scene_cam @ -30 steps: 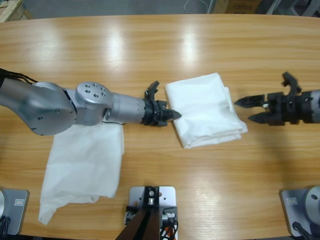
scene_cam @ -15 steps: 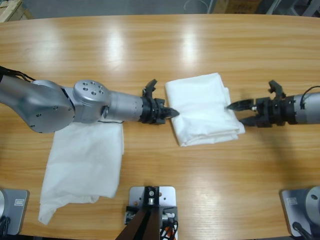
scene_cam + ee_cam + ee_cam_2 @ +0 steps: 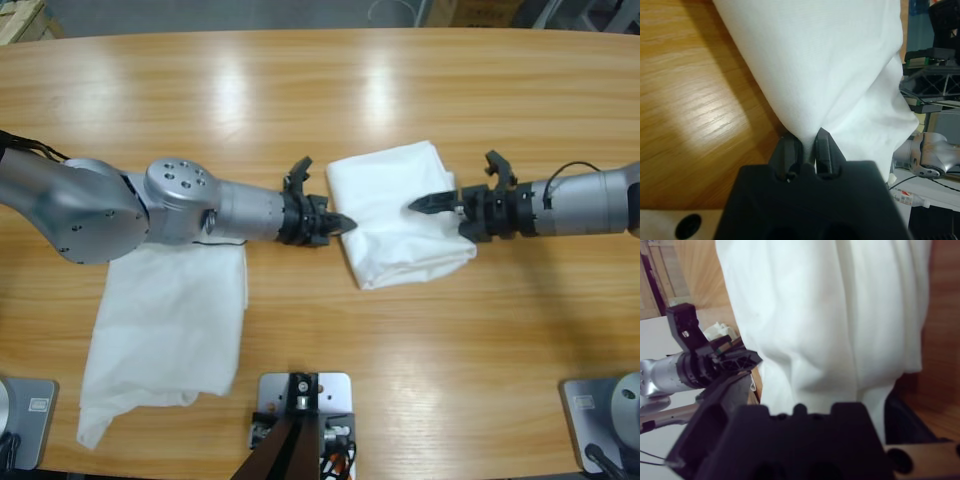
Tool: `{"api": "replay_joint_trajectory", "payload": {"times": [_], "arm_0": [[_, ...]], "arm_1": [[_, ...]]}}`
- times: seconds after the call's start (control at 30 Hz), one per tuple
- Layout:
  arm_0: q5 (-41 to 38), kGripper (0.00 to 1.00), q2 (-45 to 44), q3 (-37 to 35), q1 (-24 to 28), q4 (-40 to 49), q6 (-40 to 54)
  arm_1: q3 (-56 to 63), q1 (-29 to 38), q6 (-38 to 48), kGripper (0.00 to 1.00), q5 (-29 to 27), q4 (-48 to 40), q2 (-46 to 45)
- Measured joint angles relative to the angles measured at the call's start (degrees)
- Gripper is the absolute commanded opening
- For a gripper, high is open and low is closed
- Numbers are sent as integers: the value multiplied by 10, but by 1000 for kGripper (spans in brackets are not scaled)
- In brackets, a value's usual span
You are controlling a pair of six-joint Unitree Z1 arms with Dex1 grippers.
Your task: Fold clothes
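1. 2 arms over 1 long wooden table (image 3: 320, 90), reaching in from opposite sides toward the middle.
2. Left arm (image 3: 120, 210): big silver elbow at the left edge, forearm pointing right. It lies over the top edge of the loose shirt.
3. Right arm (image 3: 580, 205): enters from the right edge, pointing left.
4. Loose shirt (image 3: 165, 335): white, spread flat but unfolded, lower left of the table.
5. Folded shirt (image 3: 390, 205): white rectangular bundle at centre, between the 2 grippers, lying slightly skewed.
6. Left gripper (image 3: 340, 224): jaws clamped on the bundle's left edge; the wrist view shows white cloth pinched between both tips (image 3: 805, 145).
7. Right gripper (image 3: 440, 212): jaws spread apart over the bundle's right edge, upper tip resting on top of the cloth, lower jaw mostly hidden.
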Motion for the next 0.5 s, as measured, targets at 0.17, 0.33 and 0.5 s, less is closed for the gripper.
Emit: {"api": "replay_joint_trajectory", "payload": {"times": [0.17,0.33,0.5], "arm_0": [[0,0,0,0,1,0,0],[0,0,0,1,3,0,0],[0,0,-1,1,4,0,0]], "arm_1": [[16,1,3,9,1,-33,21],[27,23,3,0,16,-100,60],[37,37,15,0,19,-135,67]]}}
